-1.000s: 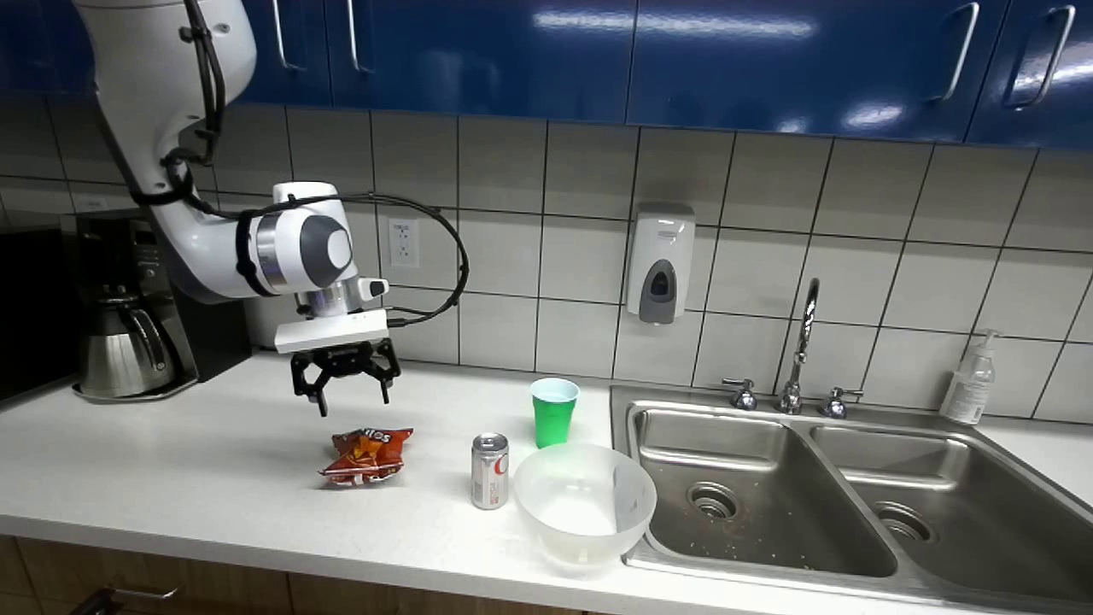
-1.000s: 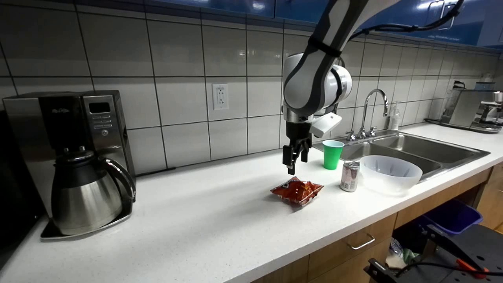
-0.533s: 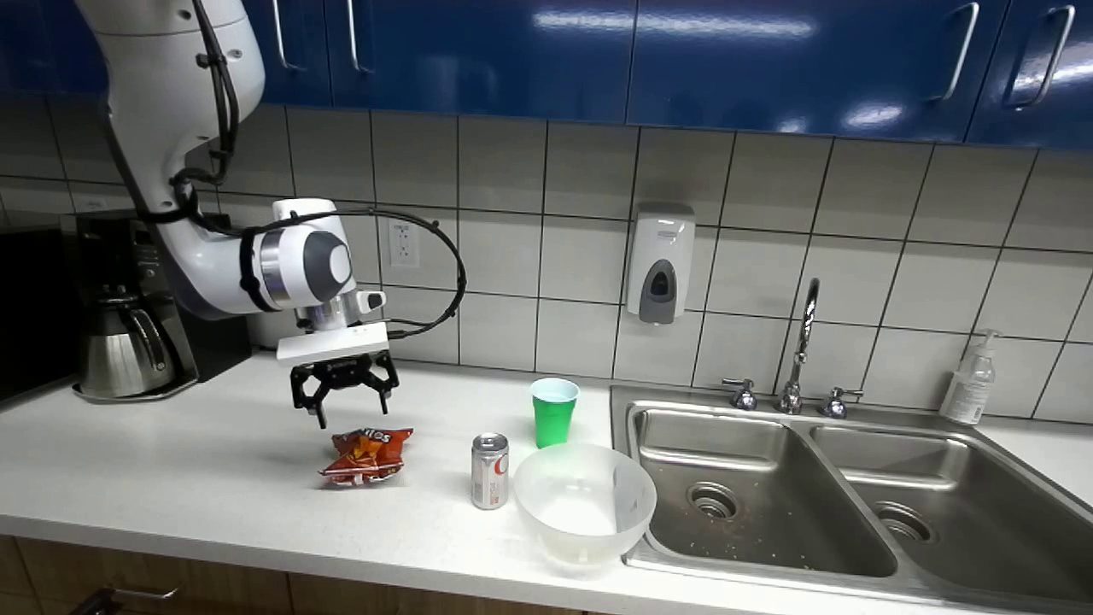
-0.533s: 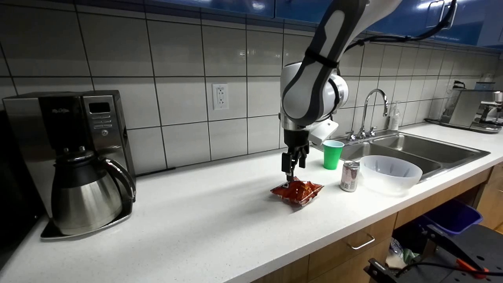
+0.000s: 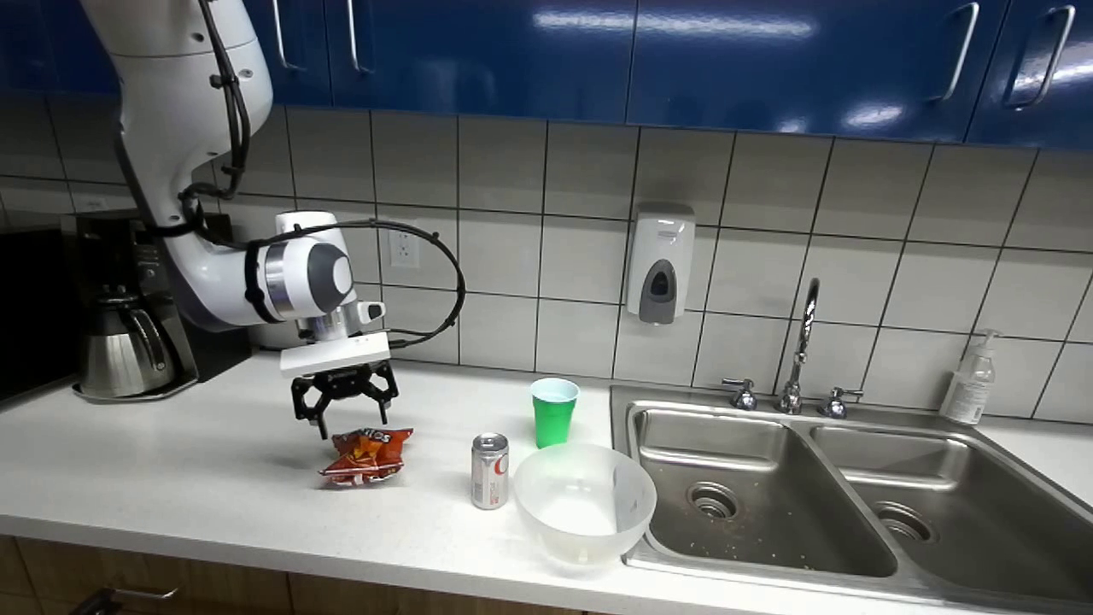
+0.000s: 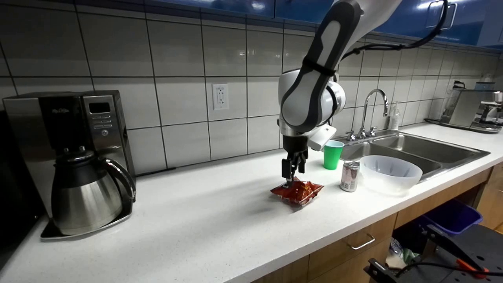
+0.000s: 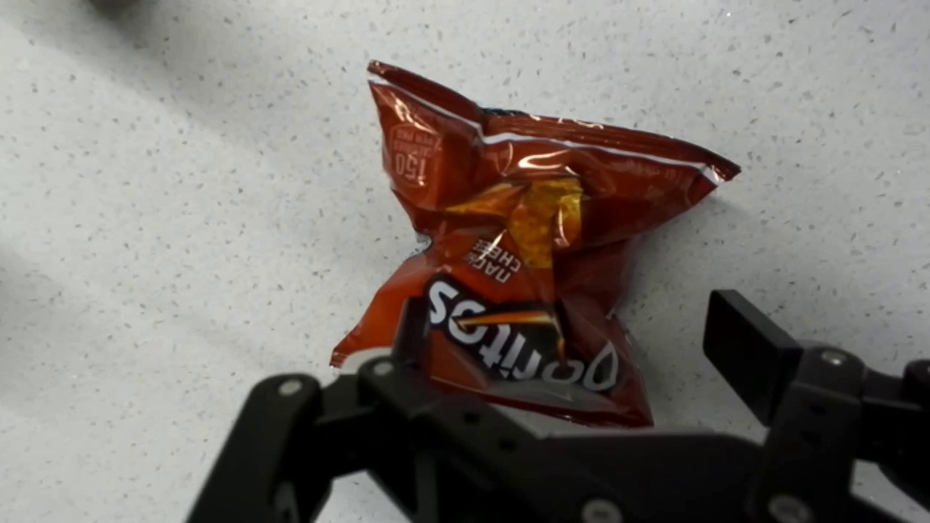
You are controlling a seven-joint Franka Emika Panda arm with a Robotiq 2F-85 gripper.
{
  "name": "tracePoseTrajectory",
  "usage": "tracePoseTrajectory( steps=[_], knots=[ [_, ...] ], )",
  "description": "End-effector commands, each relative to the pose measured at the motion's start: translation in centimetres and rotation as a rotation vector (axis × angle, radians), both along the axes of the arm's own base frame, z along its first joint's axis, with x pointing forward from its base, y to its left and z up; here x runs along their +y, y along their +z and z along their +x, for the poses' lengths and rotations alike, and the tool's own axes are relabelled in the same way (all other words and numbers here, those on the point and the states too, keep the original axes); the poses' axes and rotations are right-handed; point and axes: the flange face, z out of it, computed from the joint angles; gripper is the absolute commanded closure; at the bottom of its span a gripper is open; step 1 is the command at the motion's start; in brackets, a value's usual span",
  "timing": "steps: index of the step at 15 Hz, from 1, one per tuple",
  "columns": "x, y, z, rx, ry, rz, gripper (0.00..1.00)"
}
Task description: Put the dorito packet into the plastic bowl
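Note:
The dorito packet (image 5: pixel 367 459), red-orange shiny foil, lies on the white counter; it also shows in an exterior view (image 6: pixel 301 193) and in the wrist view (image 7: pixel 523 232). My gripper (image 5: pixel 353 427) is open just above the packet and pointing down; it also shows in an exterior view (image 6: pixel 295 179). In the wrist view the gripper's fingers (image 7: pixel 581 345) stand wide apart, one over the packet's lettered end and one beside it over bare counter. Nothing is held. The translucent whitish plastic bowl (image 5: pixel 589 545) stands near the sink; it also shows in an exterior view (image 6: pixel 389 177) and is out of the wrist view.
A silver can (image 5: pixel 490 471) stands between the packet and the bowl. A green cup (image 5: pixel 553 418) stands behind the bowl. The double sink (image 5: pixel 768 534) with its faucet (image 5: pixel 801 350) is beside the bowl. A coffee maker (image 6: pixel 106 125) stands at the counter's far end.
The gripper has come down toward the packet, staying open. The packet, bowl, can and cup have not moved.

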Motion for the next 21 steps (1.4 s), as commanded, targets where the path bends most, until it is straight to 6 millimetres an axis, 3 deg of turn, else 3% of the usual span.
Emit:
tracePoseTrajectory(
  steps=[1, 2, 11, 16, 21],
  knots=[
    [-0.1, -0.3, 0.7, -0.005, 0.02, -0.007, 0.29],
    [-0.1, -0.3, 0.7, -0.004, 0.02, -0.007, 0.29],
    [-1.4, -0.9, 0.6, 0.012, 0.012, 0.01, 1.0],
    [-2.4, -0.7, 0.5, 0.012, 0.01, 0.009, 1.0],
    [-3.2, 2.9, 0.5, -0.057, 0.006, 0.032, 1.0]
  ],
)
